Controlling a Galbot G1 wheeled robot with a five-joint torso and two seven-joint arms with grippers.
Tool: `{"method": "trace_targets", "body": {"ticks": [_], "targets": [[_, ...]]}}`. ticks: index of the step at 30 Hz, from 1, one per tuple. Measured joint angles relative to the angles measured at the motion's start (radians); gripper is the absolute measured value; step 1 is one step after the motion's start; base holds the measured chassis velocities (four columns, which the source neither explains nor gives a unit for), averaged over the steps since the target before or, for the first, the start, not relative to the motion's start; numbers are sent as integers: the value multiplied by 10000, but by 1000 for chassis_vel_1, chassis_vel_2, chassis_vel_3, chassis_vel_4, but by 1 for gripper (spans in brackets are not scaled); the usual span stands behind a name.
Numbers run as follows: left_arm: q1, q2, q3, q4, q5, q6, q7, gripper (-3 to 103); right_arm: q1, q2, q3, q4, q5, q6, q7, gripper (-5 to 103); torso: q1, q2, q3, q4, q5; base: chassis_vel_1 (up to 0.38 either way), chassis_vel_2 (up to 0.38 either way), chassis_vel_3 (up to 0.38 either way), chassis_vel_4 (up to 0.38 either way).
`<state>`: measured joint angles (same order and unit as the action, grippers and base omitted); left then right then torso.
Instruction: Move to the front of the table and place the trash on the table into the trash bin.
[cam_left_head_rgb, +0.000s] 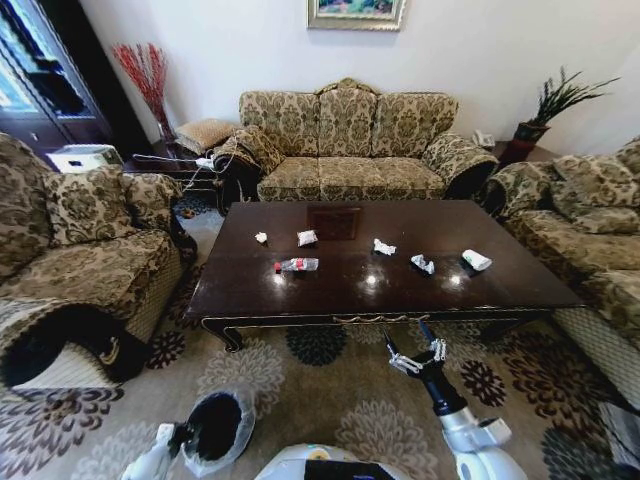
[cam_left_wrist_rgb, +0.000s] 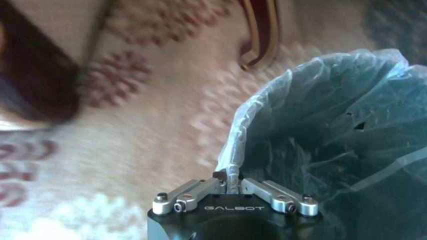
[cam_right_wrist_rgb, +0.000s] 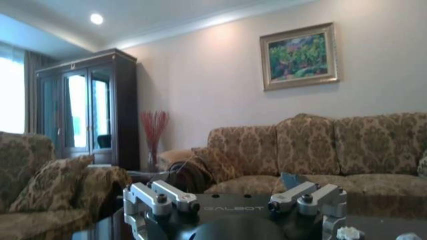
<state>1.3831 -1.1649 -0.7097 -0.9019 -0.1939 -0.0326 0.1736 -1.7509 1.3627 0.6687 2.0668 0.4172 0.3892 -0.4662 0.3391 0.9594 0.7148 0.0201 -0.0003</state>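
Floral carpet lies open between the robot and the table (cam_left_head_rgb: 240, 290), ringed by sofas. The left gripper (cam_left_wrist_rgb: 232, 176) pinches the bag rim of the trash bin (cam_left_head_rgb: 217, 428), held low at left. On the table, the bottle (cam_left_head_rgb: 297, 265) lies lengthwise, cap leftward, then wads and the packet (cam_left_head_rgb: 476, 260). The right gripper (cam_left_head_rgb: 413, 352), spread open, hovers near the table's front edge.

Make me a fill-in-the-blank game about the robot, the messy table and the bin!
1. The left hand is pinching the plastic ____ folded over the rim of the trash bin.
2. The right hand hovers open in front of the ____, holding nothing.
3. The plastic bottle lying on the table has a ____ cap.
4. On the table, the white packet is nearest the robot's ____ side.

Missing words: bag; table; red; right
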Motion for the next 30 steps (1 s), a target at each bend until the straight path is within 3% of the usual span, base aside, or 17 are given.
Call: {"method": "trace_targets", "body": {"ticks": [2,5,6,9,10,12,14,17,21,24,25,27,28,30], "targets": [[409,-24,-136,-664,-167,116,-183,0,14,76,-19,34,12,0,37,100,0,0,0,1,18,0,0,0,0],[1851,-163,-687,-2804,-123,316,-450,0,106,200,-75,209,133,-101,242,100,0,0,-1,-4,-16,0,0,0,0],[1851,-163,-687,-2804,-123,316,-450,0,106,200,-75,209,133,-101,242,100,0,0,-1,-4,-16,0,0,0,0],[3695,-41,-1661,-4981,-171,368,-732,0,493,255,-114,318,439,-374,440,100,-1,0,-1,3,10,0,0,0,0],[3695,-41,-1661,-4981,-171,368,-732,0,493,255,-114,318,439,-374,440,100,-1,0,-1,3,10,0,0,0,0],[4748,-44,-2533,-6159,-406,369,-738,0,918,285,-121,314,729,-501,484,100,-1,0,-1,0,-5,0,0,0,0],[5136,-105,-2908,-6537,-574,362,-747,0,1123,295,-126,270,817,-528,505,100,0,0,-2,-1,-1,0,0,0,0],[7005,-642,-4444,-8262,-1634,329,-791,0,1685,349,-119,37,1058,-700,787,100,-1,0,-1,7,9,0,0,0,0],[7492,-985,-5250,-9328,-2223,263,-962,0,1854,393,-113,-4,1206,-841,1000,100,-2,1,-2,15,-2,0,0,0,0],[7448,-1160,-6348,-10758,-3368,485,-1230,0,1782,416,-77,318,1233,-1148,1559,100,0,0,-1,-5,3,0,0,0,0],[7448,-1160,-6348,-10758,-3368,485,-1230,0,1782,416,-77,318,1233,-1148,1559,100,0,0,-1,-5,3,0,0,0,0],[7302,-1068,-7334,-11470,-4317,1000,-1354,0,1769,349,47,523,1282,-1274,1736,100,1,0,-1,-14,-1,0,0,0,0],[7302,-1068,-7334,-11470,-4317,1000,-1354,0,1769,349,47,523,1282,-1274,1736,100,1,0,-1,-14,-1,0,0,0,0],[7270,-869,-8167,-12019,-5222,1462,-1427,0,1828,245,110,560,1353,-1319,1810,100,0,0,0,6,9,0,0,0,0]]}}
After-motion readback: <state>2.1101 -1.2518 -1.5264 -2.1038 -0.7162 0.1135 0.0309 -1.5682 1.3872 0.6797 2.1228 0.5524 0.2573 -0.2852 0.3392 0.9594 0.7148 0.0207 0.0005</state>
